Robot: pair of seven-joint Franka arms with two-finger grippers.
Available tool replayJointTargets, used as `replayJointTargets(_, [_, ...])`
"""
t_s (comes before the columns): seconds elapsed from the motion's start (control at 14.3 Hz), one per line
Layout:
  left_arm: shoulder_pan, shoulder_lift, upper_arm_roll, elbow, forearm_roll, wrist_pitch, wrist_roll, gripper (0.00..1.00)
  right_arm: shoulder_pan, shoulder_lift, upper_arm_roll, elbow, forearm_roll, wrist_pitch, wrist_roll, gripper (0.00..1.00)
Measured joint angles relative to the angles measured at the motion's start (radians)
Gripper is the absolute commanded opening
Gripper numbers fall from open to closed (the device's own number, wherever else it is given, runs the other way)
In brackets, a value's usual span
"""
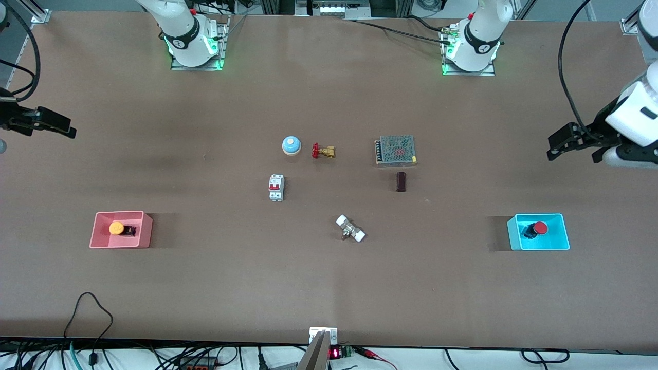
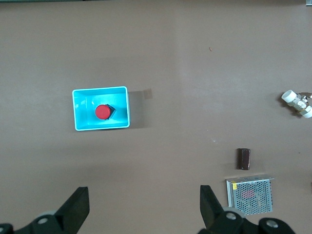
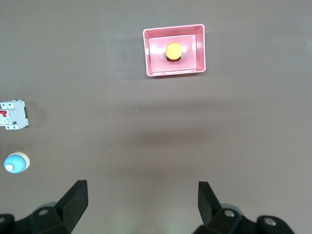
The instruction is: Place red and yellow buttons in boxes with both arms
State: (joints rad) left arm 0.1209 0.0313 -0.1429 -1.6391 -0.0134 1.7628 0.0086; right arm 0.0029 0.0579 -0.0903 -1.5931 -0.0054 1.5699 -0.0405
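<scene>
Over table ends, left claw and right claw gape.

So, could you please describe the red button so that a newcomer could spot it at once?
Find the cyan box at the left arm's end of the table. The red button lies inside it, a round red cap on a dark body; the brass valve has only a red handle.

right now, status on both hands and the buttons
Left hand open, empty, raised at its table end. Right hand same. Red button in cyan box, yellow button in pink box. Nothing in the way.
</scene>
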Motion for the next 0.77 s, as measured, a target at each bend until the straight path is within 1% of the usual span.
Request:
replayJointTargets(0.21, [0.001,-0.016,0.0,0.0,0.0,-0.005,0.0,1.0,0.002,-0.045,0.004,-0.046,-0.008,0.02,0.0,1.0])
replayJointTargets(0.42, [0.002,-0.03,0.0,0.0,0.0,-0.005,0.0,1.0,0.002,-0.078,0.004,-0.06,-0.008,0.02,0.0,1.0])
replayJointTargets(0.77, [0.005,-0.037,0.0,-0.002,0.0,-0.006,0.0,1.0,0.002,-0.092,0.004,-0.071,-0.008,0.02,0.0,1.0])
